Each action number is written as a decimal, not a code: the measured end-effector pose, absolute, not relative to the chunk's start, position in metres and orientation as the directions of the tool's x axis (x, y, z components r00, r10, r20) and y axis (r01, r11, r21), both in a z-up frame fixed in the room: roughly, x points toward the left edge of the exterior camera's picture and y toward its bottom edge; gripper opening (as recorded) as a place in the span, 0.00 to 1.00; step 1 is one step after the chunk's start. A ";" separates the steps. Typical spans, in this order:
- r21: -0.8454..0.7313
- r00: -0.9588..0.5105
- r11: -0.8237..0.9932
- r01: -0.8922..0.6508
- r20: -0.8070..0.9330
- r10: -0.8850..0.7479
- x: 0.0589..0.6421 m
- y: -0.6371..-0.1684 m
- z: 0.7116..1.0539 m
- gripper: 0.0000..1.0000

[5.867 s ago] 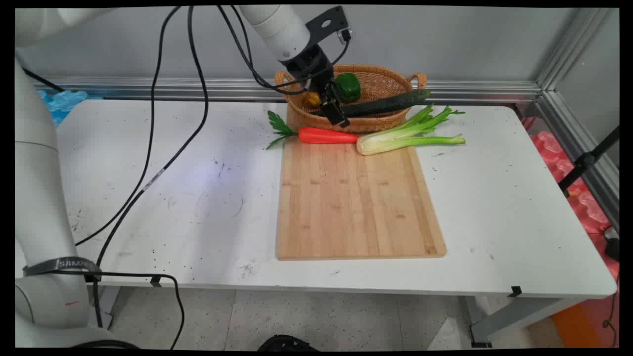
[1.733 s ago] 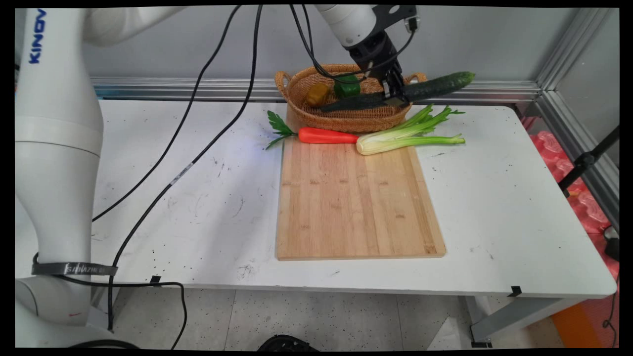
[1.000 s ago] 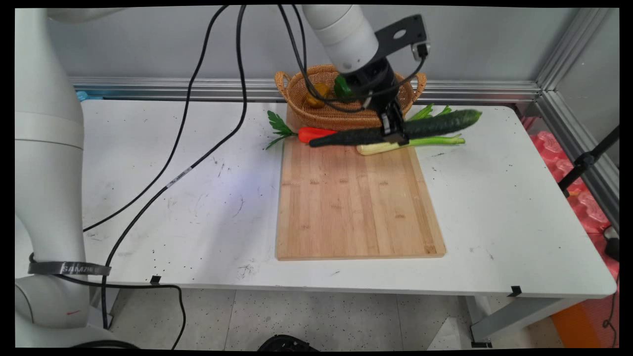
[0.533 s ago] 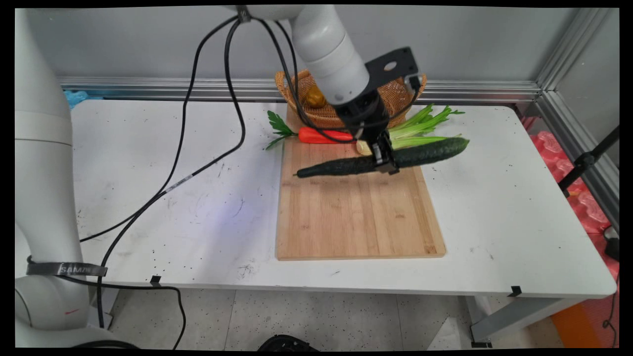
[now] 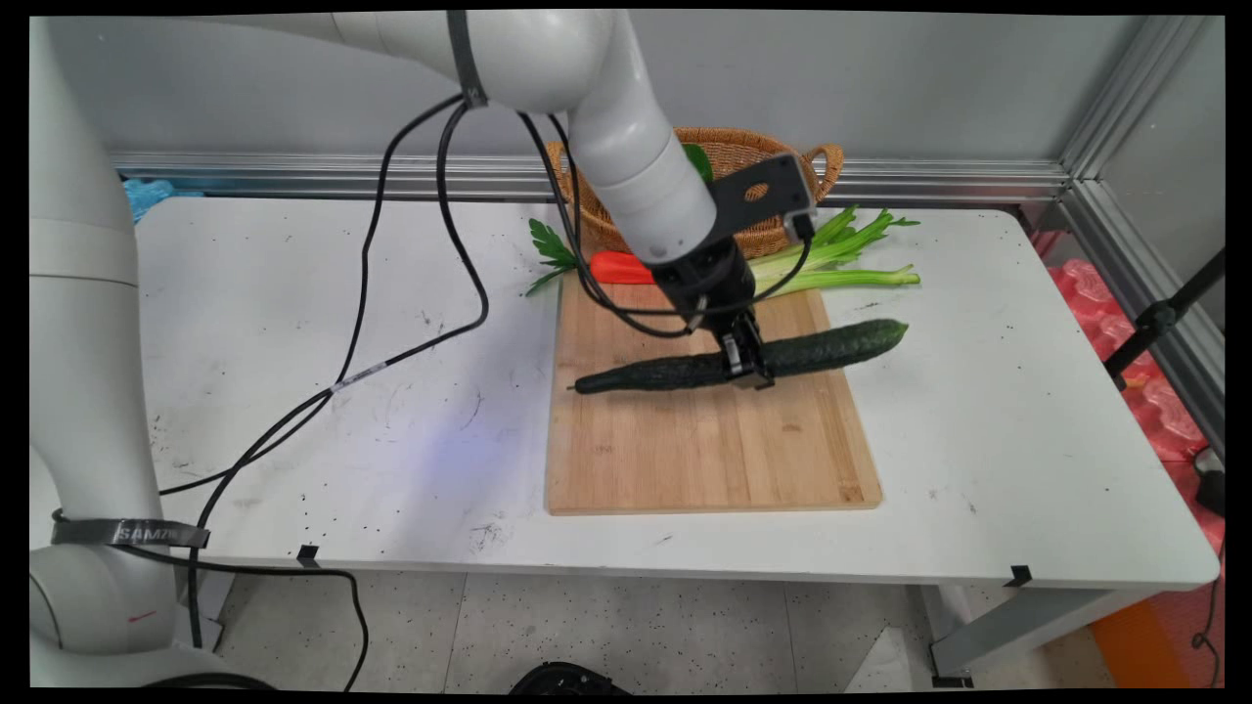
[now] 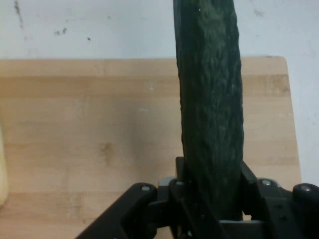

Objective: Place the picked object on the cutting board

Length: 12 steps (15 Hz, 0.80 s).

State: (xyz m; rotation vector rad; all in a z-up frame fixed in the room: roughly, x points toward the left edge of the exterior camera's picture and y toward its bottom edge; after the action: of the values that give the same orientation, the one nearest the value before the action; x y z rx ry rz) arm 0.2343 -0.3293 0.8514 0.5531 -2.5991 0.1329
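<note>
Clamping tight around the middle of the cucumber (image 5: 773, 358) with the gripper (image 5: 745, 367), holding it lengthwise left to right above the cutting board (image 5: 704, 450). Lying beyond, at the board's far edge: carrot (image 5: 614, 267), celery (image 5: 841, 264), basket (image 5: 773, 166).

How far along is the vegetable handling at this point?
Done: the carrot and celery lie at the cutting board's far end. In hand: the tool is shut on the cucumber, held over the board. Left: the cucumber is unreleased, and a green pepper is in the basket.
</note>
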 end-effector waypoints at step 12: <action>0.006 -0.803 0.907 -0.421 0.463 -0.376 0.231 -0.318 0.808 0.00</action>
State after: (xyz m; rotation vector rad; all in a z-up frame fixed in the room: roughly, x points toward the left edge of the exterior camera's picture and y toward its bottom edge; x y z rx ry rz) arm 0.2309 -0.3177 0.8081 0.5764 -2.6043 0.1327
